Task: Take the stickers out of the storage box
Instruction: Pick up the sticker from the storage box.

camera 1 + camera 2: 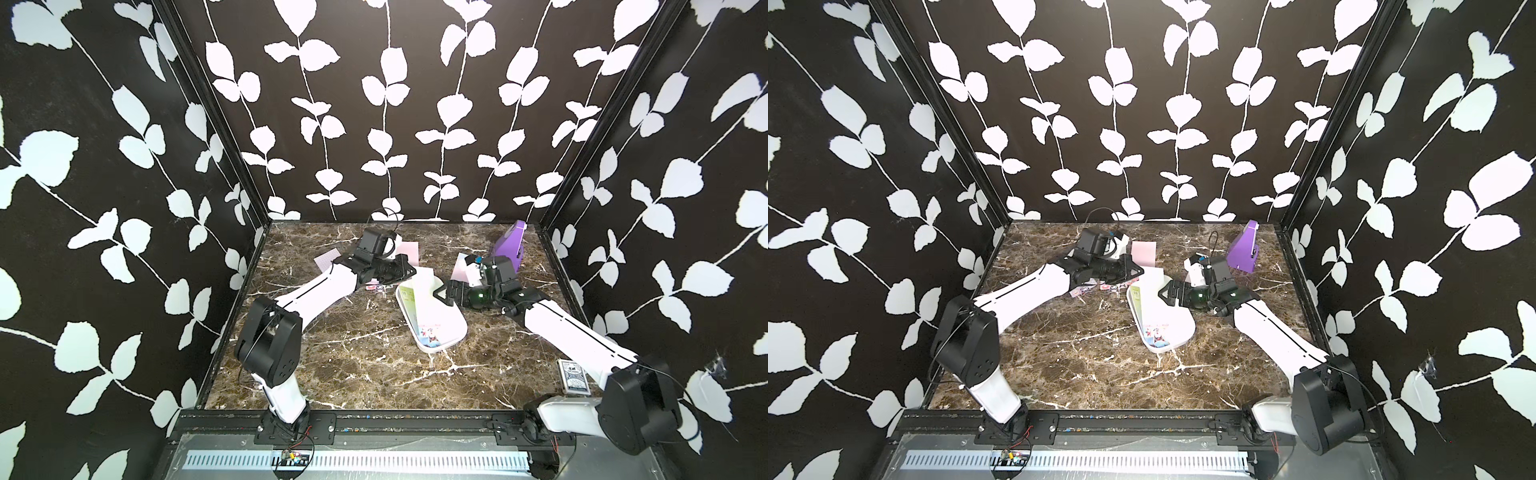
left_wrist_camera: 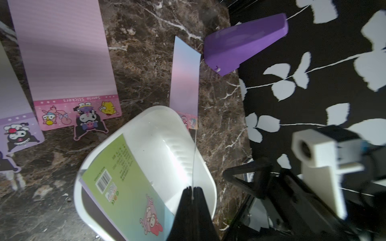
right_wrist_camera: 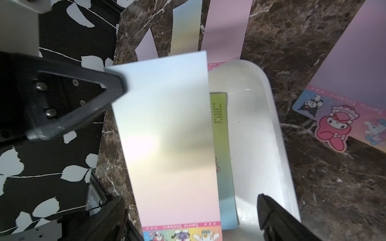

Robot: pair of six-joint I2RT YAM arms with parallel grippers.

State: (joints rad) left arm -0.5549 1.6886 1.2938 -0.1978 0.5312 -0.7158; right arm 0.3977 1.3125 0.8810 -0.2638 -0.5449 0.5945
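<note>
My left pincer (image 2: pixel 191 192) is clamped on the edge of a pale sheet (image 3: pixel 167 125), which is tilted partly over the box (image 1: pixel 451 326). The right pincer (image 3: pixel 191 205) gapes wide above it, holding nothing. I'd carry the pale sheet sideways, clear of the rim, and lay it flat on the desk (image 1: pixel 353 365) near the pink sheets (image 2: pixel 62 52) — slowly, since it looks floppy. A green sheet (image 2: pixel 125 177) lies in the box — likely the right pincer's job.

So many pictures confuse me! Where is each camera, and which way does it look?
Top views: high in front, looking down at table; left arm, right arm show.
Left wrist: faces storage box; shut left end effector shows.
Right wrist: faces held sticker; open right end effector shows.
Wrist views share green sticker.
</note>
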